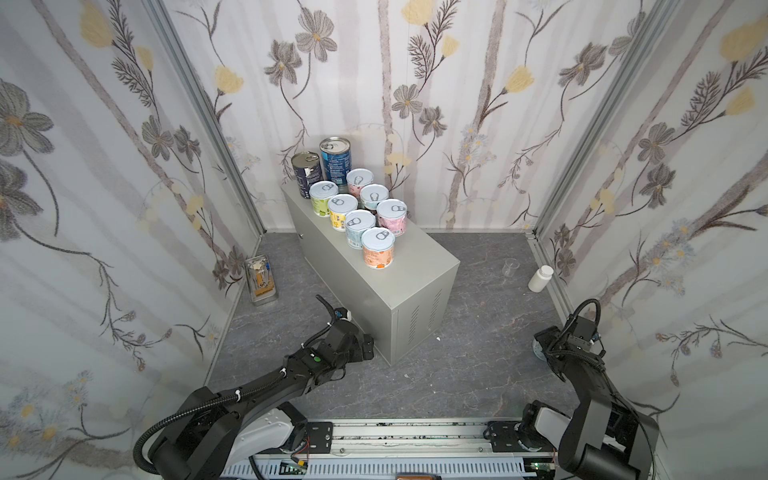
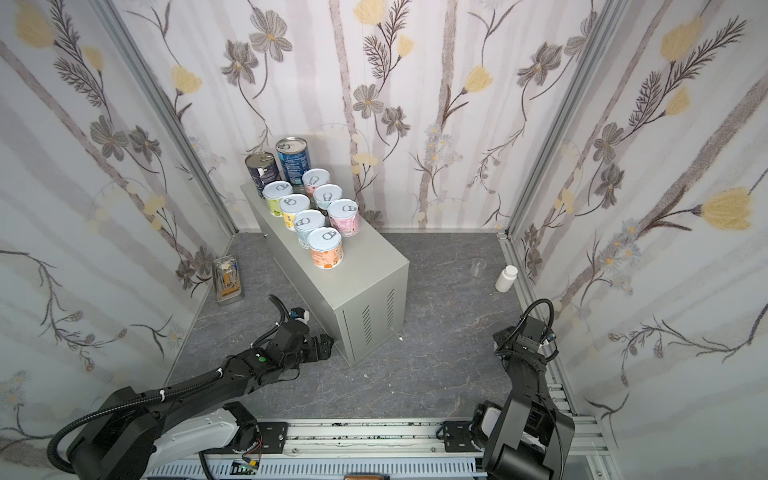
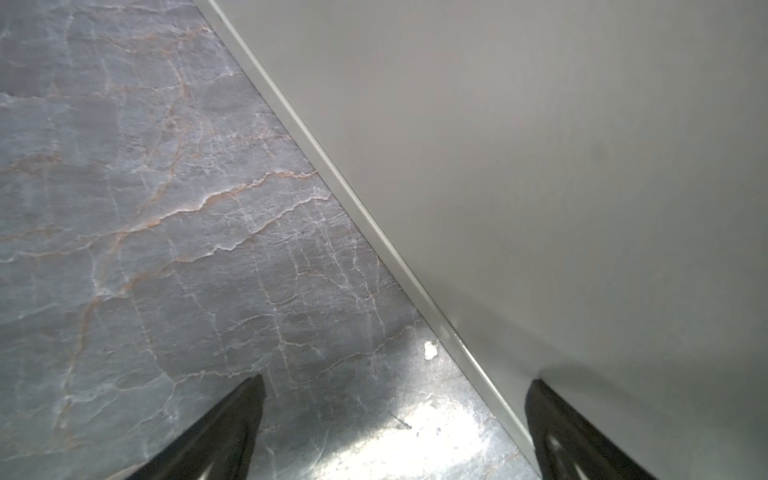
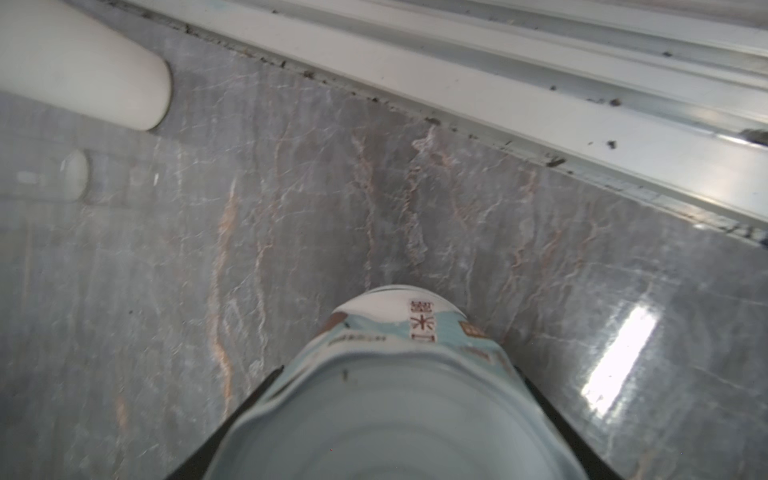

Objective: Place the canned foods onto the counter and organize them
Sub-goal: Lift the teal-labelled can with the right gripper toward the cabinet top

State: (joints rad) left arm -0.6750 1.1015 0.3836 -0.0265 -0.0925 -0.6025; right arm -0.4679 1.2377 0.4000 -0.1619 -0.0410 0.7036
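Since nine of the canned foods are already ranked in two rows on the far half of the light grey rectangular metal table, only the short pale-lidded can with the light blue label is left below, at the right edge of the dark grey marbled floor. It is clasped about its sides by the black right gripper, whose jaws are part closed against it from above, the can's axis running along the gripper's reach; whether it is off the floor cannot be told. The table's bare near end is judged to lie forward and to the left of this gripper. The black left gripper, though nearer that end, is seen fully spread and empty beside the table's side wall
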